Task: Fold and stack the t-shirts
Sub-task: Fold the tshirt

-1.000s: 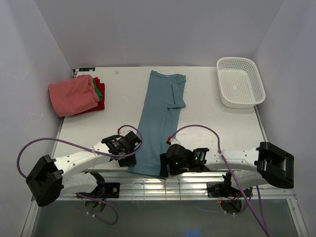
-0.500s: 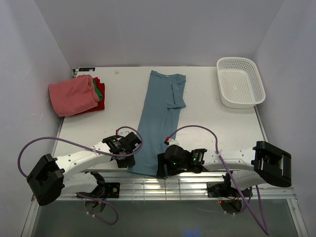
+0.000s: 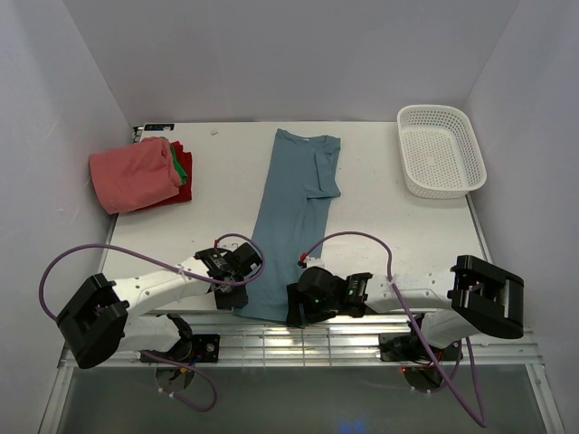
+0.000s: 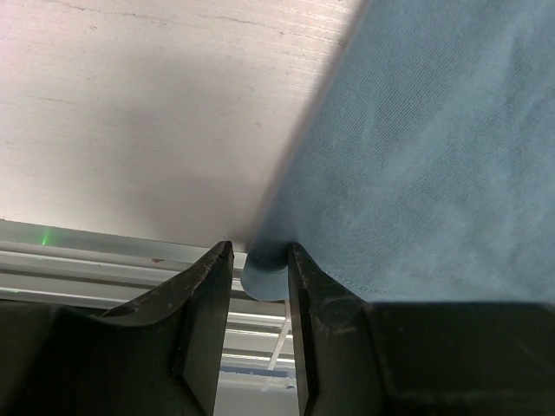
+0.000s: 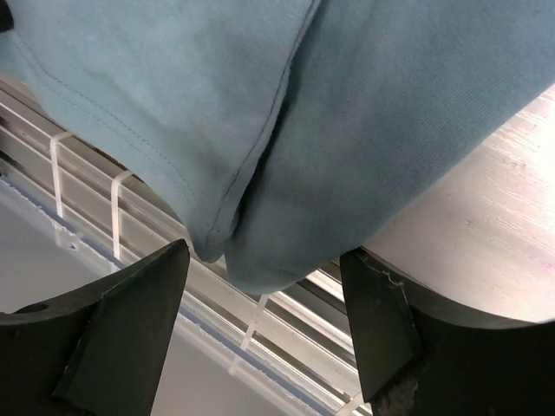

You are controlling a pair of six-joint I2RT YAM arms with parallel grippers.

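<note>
Honestly, overhead hides the jaws. Wrist cams: left gripper [image 4: 258, 256] sits part open around tee [image 4: 416, 156] corner, right gripper [image 5: 264, 256] gapes around hem.

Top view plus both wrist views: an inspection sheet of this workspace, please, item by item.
Surface: white table, slatted rail along its near edge.
Job's things: blue shirt laid lengthwise, folded narrow, near end at the edge; folded pile far left, pink uppermost.
Clutter: white basket, empty, far right.
End effectors: left end effector part open around the shirt's near left corner; right end effector open around the near right corner.
Cables: a purple cable loops over each arm.
Surroundings: plain walls; nothing else seen.
</note>
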